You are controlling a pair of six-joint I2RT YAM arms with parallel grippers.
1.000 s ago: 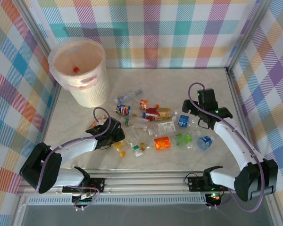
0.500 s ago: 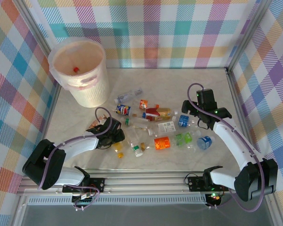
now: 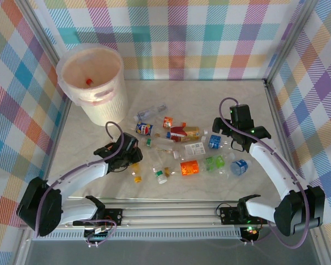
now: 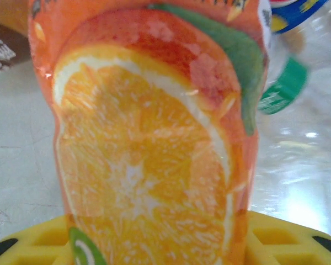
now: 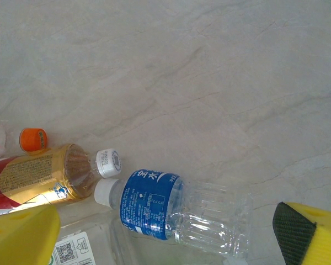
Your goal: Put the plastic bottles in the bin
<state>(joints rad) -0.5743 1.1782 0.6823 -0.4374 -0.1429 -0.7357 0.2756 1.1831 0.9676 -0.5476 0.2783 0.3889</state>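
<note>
Bottles (image 3: 190,167) litter the worktop (image 3: 209,99) between the arms, the nearest ones close to the bin (image 3: 107,107). Over the last second the left fingers (image 4: 298,243) have narrowed and are now closing around an orange-label bottle (image 4: 149,154), and that arm is still at the pile, likely the start of a grasp. The right fingers (image 5: 22,232) stay spread above a blue-label bottle (image 5: 154,204).

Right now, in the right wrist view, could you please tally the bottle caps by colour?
White caps: 2, on the gold-label bottle and the blue-label bottle
Orange caps: 1
Total: 3
</note>
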